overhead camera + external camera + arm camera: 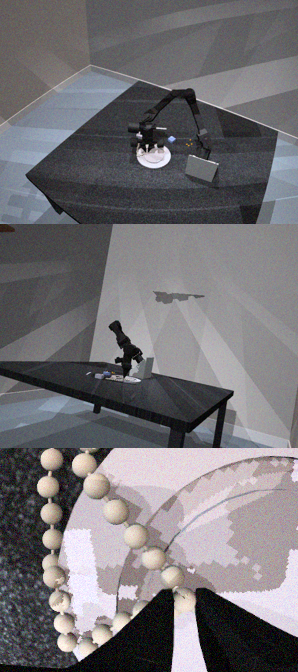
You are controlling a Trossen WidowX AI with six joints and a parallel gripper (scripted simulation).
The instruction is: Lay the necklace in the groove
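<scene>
The pearl bead necklace (138, 152) (113, 379) (135, 536) is cream-coloured. My gripper (147, 152) (125, 377) (183, 599) is shut on one of its beads, low over the left part of the white round bead board (154, 165) (136, 381) (150, 468). In the wrist view one strand runs from the upper left across the board to the fingertips. Another strand runs down past the board's left edge, partly over the dark table, turns at the lower left and goes back right behind the left finger. Whether any bead sits in the groove cannot be told.
A blue block (171, 139) (106, 373), a white block (139, 134) (99, 376) and a thin white bar (161, 128) (88, 373) lie near the board. Several small orange pieces (191, 144) (113, 372) lie beyond the blue block. A grey upright box (201, 168) (148, 368) stands beside the arm's base.
</scene>
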